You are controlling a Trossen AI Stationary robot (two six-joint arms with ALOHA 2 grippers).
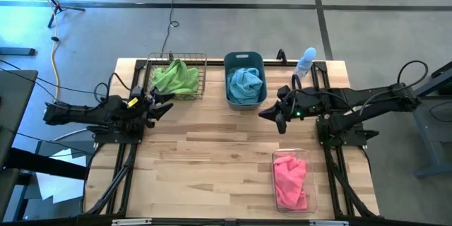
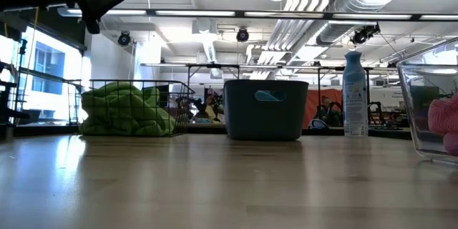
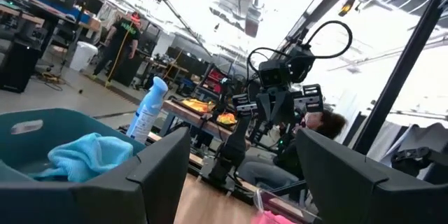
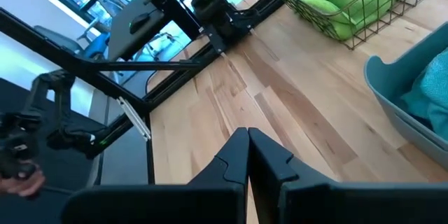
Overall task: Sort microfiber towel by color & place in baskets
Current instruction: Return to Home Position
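Expect light, limp, soft handling; pinch at a raised fold, never a flat edge. Locate green towels [image 1: 175, 78] in wire basket [image 1: 176, 56], far left; blue towels [image 1: 246, 82] in slate tub [image 1: 244, 56], far centre; pink towels [image 1: 289, 176] in clear bin [image 1: 292, 153], near right. Read left jaws as wide apart, right jaws as closed, both empty above bench [image 1: 212, 148].

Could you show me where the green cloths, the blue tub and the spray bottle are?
green cloths [image 1: 175, 78], high view, middle of the pile.
blue tub [image 2: 266, 122], low view, its front wall.
spray bottle [image 2: 355, 100], low view, its body.
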